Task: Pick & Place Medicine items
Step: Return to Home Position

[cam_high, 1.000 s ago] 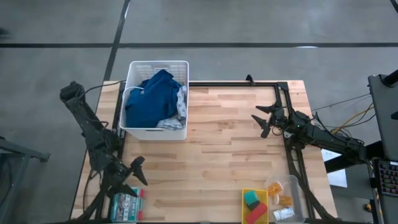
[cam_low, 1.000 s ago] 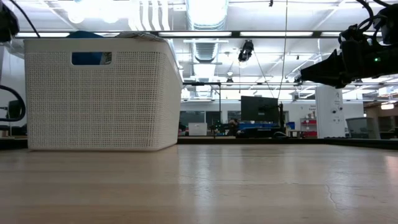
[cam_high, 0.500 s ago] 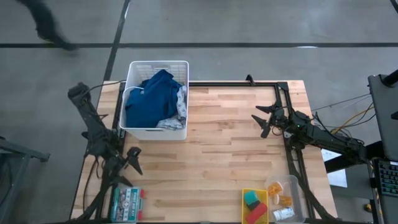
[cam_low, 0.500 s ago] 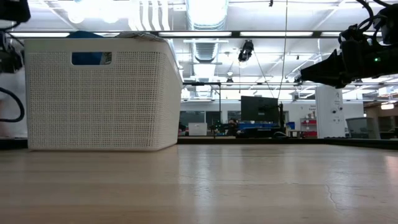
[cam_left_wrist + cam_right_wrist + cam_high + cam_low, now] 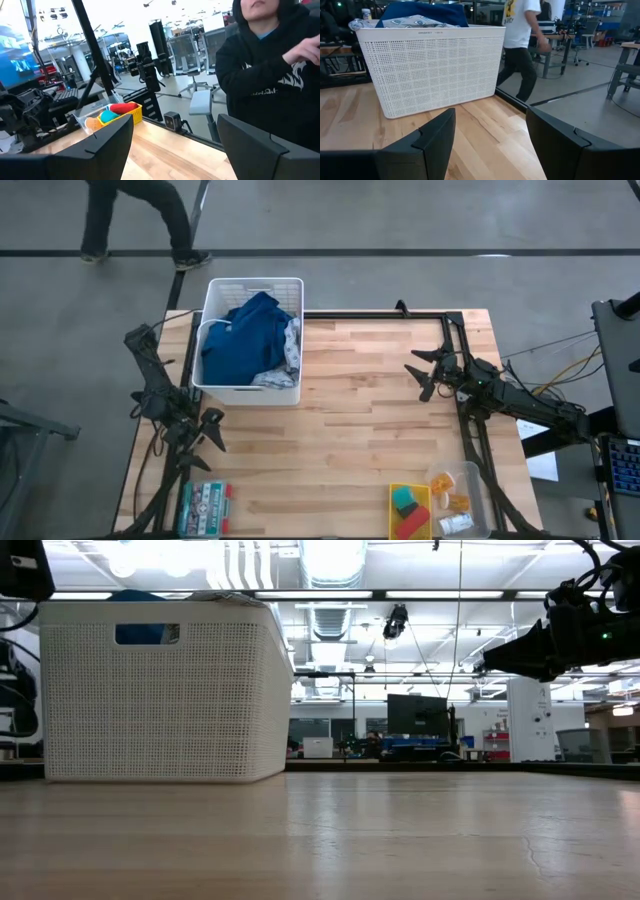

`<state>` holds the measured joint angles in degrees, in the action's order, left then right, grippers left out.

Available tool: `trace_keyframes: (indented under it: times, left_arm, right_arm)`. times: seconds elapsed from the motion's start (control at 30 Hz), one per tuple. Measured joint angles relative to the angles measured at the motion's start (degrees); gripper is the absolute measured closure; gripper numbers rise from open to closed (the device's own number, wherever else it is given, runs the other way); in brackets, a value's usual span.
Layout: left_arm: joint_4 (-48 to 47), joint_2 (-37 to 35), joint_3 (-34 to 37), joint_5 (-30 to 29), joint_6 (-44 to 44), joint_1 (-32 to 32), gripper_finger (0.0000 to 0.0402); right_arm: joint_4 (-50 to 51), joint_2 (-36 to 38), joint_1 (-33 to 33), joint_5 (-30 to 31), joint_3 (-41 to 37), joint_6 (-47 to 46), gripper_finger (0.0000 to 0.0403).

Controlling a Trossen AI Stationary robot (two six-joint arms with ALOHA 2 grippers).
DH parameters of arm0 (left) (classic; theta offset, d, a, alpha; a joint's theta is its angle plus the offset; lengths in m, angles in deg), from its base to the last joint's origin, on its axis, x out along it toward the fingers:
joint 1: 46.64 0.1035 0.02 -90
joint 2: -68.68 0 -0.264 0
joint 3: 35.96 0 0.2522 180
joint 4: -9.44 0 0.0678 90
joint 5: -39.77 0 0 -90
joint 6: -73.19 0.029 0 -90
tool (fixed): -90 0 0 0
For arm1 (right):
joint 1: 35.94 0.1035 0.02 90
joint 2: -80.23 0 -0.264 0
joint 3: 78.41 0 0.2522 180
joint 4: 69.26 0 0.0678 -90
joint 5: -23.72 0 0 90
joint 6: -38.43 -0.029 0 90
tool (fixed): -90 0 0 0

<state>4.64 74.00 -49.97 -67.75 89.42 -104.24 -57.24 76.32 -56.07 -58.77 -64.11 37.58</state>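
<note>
From above, finds the left tool spread wide and empty, drawn closer to the white laundry bin than a second ago, and the right tool, wide too, unmoved across the bench from that bin. Places the medicine items in the clear bin, at the bench corner farthest from the laundry bin. At bench height, shows the right arm aloft. Through both wrists, confirms empty gaps. Suggests sorting done, arms homing.

No legible text: print on laundry basket rim and hoodie chest unreadable.
</note>
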Motion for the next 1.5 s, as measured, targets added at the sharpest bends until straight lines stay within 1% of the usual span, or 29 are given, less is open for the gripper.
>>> trace_keyframes:
  times: [0.13, 0.27, 0.37, 0.43, 0.5, 0.63, 0.67, 0.73, 0.77, 0.8, 0.97, 1.03, 1.1, 1.5]
  left_arm:
    - [-4.3, -2.8, 0.0, 0.0, -0.2, 0.0, 0.0108]
    - [-5.6, -4.9, 0.0, -0.1, -0.4, 0.0, 0.0108]
    - [-5.1, -5.4, 0.0, -2.5, -1.1, 0.0, 0.0108]
    - [-5.1, -5.4, 0.0, -5.6, -2.2, 0.0, 0.0108]
    - [-4.8, -5.4, 0.0, -10.3, -4.6, 0.0, 0.0108]
    - [-4.8, -5.4, 0.0, -25.3, -12.2, 0.0, 0.0108]
    - [-5.0, -5.3, 0.0, -27.6, -13.2, 0.0, 0.0108]
    - [-5.2, -4.9, 0.0, -28.5, -13.6, -0.1, 0.0108]
    - [-5.2, -4.6, 0.0, -27.5, -13.2, -0.1, 0.0108]
    - [-5.1, -4.3, 0.0, -25.1, -12.1, -0.1, 0.0108]
    - [-5.2, -3.6, 0.1, -4.3, -2.6, -0.1, 0.0108]
    - [-5.6, -3.6, 0.1, 0.5, -0.9, -0.1, 0.0108]
    - [-5.7, -3.6, 0.1, 1.8, -0.8, -0.1, 0.0108]
    - [-5.8, -3.6, 0.1, 2.1, -1.2, -0.1, 0.0108]
  right_arm:
    - [0.0, 0.0, 0.0, 0.0, 0.0, 0.0, 0.0165]
    - [0.0, 0.0, 0.0, 0.0, 0.0, 0.0, 0.0165]
    - [0.0, 0.0, 0.0, 0.0, 0.0, 0.0, 0.0165]
    - [0.0, 0.0, 0.0, 0.0, 0.0, 0.0, 0.0165]
    - [0.0, 0.0, 0.0, 0.0, 0.0, 0.0, 0.0165]
    - [0.0, 0.0, 0.0, 0.0, 0.0, 0.0, 0.0165]
    - [0.0, 0.0, 0.0, 0.0, 0.0, 0.0, 0.0165]
    - [0.0, 0.0, 0.0, 0.0, 0.0, 0.0, 0.0165]
    - [0.0, 0.0, 0.0, 0.0, 0.0, 0.0, 0.0165]
    - [0.0, 0.0, 0.0, 0.0, 0.0, 0.0, 0.0165]
    - [0.0, 0.0, 0.0, 0.0, 0.0, 0.0, 0.0165]
    - [0.0, 0.0, 0.0, 0.0, 0.0, 0.0, 0.0165]
    - [0.0, 0.0, 0.0, 0.0, 0.0, 0.0, 0.0165]
    - [0.0, 0.0, 0.0, 0.0, 0.0, 0.0, 0.0165]
